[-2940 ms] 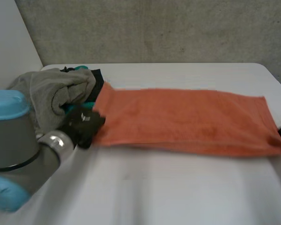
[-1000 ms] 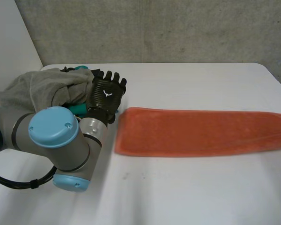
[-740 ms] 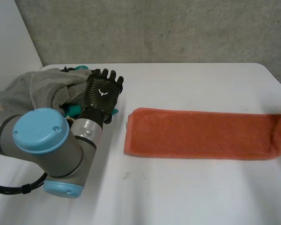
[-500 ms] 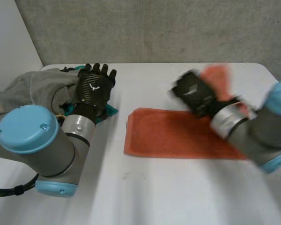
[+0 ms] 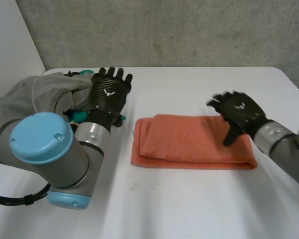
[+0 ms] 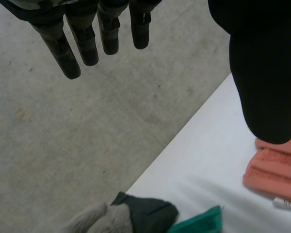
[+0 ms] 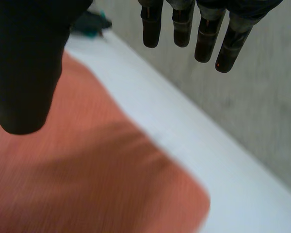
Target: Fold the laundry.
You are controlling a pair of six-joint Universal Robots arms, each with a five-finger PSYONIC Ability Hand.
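Illumination is even, diffuse and moderately bright. The white worktop [image 5: 189, 199] is the brightest surface. The orange towel [image 5: 189, 144] casts a thin, soft shadow along its long edge on the wrist side of the right hand [image 5: 239, 113]. Folds in the laundry pile [image 5: 45, 94] beside the left hand [image 5: 108, 94] are dim.

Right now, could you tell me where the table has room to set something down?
Bare table lies on the near side of the orange towel and behind it, toward the wall. The far left corner is crowded: laundry pile, left hand beside it.
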